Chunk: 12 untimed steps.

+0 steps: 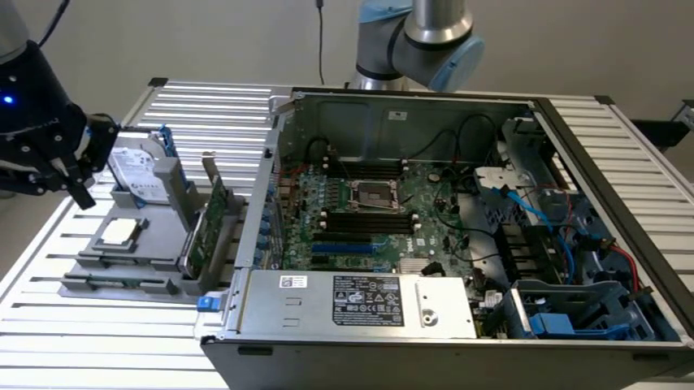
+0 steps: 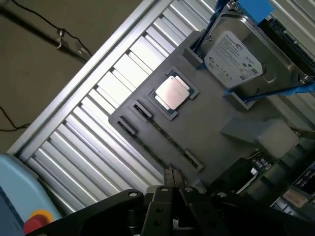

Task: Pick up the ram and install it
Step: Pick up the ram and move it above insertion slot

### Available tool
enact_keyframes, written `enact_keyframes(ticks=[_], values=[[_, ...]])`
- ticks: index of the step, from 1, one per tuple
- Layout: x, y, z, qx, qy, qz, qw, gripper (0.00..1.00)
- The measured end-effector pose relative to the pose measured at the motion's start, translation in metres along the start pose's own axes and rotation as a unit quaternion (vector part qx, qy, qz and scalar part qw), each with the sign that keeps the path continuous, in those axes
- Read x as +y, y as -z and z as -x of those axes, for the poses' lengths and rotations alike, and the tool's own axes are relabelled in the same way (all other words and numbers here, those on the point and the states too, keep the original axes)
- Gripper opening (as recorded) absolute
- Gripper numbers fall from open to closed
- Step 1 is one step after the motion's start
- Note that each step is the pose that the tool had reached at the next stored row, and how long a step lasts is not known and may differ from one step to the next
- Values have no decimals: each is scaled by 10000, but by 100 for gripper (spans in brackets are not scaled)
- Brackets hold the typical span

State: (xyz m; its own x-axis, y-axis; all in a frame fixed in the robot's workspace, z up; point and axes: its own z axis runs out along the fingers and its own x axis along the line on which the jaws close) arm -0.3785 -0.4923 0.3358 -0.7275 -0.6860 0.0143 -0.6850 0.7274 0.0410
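Fingers (image 2: 170,178) pressed together and holding nothing hover well above the holder with the ram (image 2: 162,135). The job appears to be at its pick-up step. The slatted tabletop (image 1: 217,106) carries an open computer case (image 1: 401,122), the dark memory slots (image 1: 369,218) on its motherboard bare. At the exterior view's left of the case is a gray holder (image 2: 216,118) of parts. On it sit a hard drive (image 2: 234,54) at the far end, a wide green card (image 1: 211,223) standing on edge beside the case, and the ram. The ram is a thin stick lying edge-up, just beside the square processor chip (image 2: 172,92). Nothing looks installed yet. A grasp would call for the fingers to part and square up across the stick's thin edge.
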Motion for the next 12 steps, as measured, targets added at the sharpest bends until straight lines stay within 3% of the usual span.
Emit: enact_keyframes(ticks=[6, 12], values=[[0, -5, 0, 22, 547, -8, 9985, 11], [0, -9, 0, 45, 1090, -15, 9940, 11]])
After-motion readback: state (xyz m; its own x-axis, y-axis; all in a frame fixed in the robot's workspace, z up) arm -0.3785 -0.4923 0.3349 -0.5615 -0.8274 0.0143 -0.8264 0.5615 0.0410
